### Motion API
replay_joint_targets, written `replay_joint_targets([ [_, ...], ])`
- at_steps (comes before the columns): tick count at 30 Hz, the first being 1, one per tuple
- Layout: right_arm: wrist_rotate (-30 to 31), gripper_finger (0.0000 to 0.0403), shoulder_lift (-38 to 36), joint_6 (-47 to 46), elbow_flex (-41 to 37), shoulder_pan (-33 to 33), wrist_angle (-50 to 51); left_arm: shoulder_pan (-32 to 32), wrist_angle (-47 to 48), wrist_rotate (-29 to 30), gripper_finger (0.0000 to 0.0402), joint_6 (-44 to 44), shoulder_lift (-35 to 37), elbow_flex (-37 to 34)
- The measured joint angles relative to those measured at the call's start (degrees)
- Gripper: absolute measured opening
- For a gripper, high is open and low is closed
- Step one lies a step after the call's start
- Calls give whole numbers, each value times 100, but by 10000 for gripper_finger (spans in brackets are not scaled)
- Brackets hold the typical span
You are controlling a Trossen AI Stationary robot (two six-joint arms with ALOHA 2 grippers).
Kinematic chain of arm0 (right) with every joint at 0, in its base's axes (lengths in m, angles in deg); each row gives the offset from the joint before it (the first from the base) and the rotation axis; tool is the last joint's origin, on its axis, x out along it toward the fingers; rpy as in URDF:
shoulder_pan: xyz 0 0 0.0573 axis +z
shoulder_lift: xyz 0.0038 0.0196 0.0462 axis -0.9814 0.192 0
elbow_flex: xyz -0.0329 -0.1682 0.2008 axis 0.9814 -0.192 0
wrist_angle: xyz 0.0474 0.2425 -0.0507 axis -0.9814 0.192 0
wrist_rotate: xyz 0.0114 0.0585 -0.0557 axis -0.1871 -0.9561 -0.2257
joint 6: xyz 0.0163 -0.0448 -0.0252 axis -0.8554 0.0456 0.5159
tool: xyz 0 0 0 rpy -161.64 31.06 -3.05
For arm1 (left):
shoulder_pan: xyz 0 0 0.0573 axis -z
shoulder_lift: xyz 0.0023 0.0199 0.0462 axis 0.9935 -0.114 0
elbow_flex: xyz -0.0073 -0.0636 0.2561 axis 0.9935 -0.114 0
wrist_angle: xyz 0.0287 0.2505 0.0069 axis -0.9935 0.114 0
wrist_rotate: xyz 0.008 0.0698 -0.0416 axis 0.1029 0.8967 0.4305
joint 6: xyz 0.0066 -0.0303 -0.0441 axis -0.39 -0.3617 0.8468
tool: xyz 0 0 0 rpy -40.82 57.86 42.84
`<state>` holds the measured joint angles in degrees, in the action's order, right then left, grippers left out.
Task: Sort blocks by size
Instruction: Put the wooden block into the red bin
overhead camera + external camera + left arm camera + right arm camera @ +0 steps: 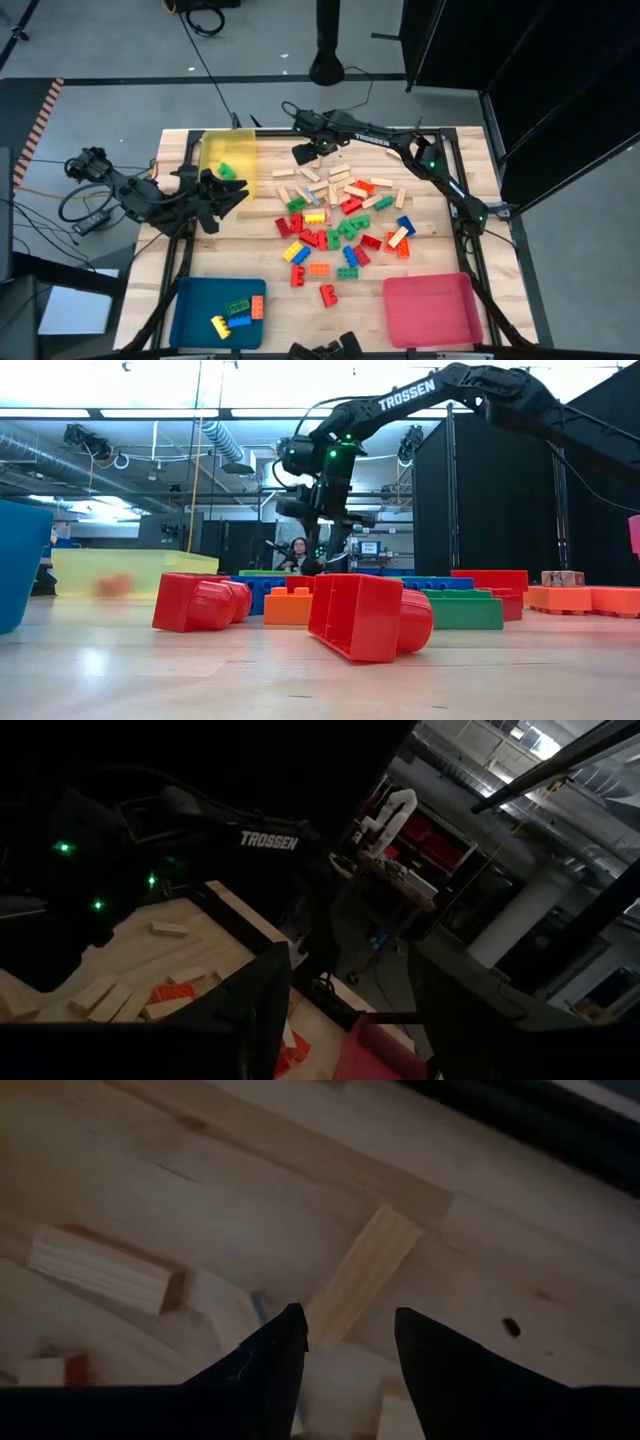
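A: Where are the blocks?

B: Most of the small studded plastic blocks [340, 235] in red, green, yellow, blue and orange lie scattered over the middle of the pale wooden tabletop [440, 180], with plain pale wooden bars [335, 180] spread along the far edge of the heap. A few more sit in the dark blue flat tray [195, 300] at the near left corner, and one green piece lies in the translucent yellow tray [240, 150] at the far left. The pink tray [425, 305] stands at the near right.

A: What is the right gripper doing?

B: The right gripper [305, 153] is over the far end of the heap. In its wrist view the two dark fingers [265, 1370] stand apart, with nothing between them, above a slanted wooden bar [362, 1275]; I cannot tell whether they touch it.

A: And the left?

B: The left gripper [228, 195] hangs just beside the yellow tray's near edge, its fingers [265, 995] about half open and empty.
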<state>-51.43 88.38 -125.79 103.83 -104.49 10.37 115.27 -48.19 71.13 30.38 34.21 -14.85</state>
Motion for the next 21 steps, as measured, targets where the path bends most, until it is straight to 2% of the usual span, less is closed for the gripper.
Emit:
replay_joint_targets([
  [16, -140, 171, -11, -144, 4, -100, -50, 4, -4, -6, 209, 15, 0, 0],
  [18, -477, 171, -11, 200, 5, -130, -113, 4, -4, -6, 209, 15, 0, 0],
  [21, -996, 170, -75, 1631, 66, -192, 226, 4, -2, -6, 209, 15, 2, 0],
])
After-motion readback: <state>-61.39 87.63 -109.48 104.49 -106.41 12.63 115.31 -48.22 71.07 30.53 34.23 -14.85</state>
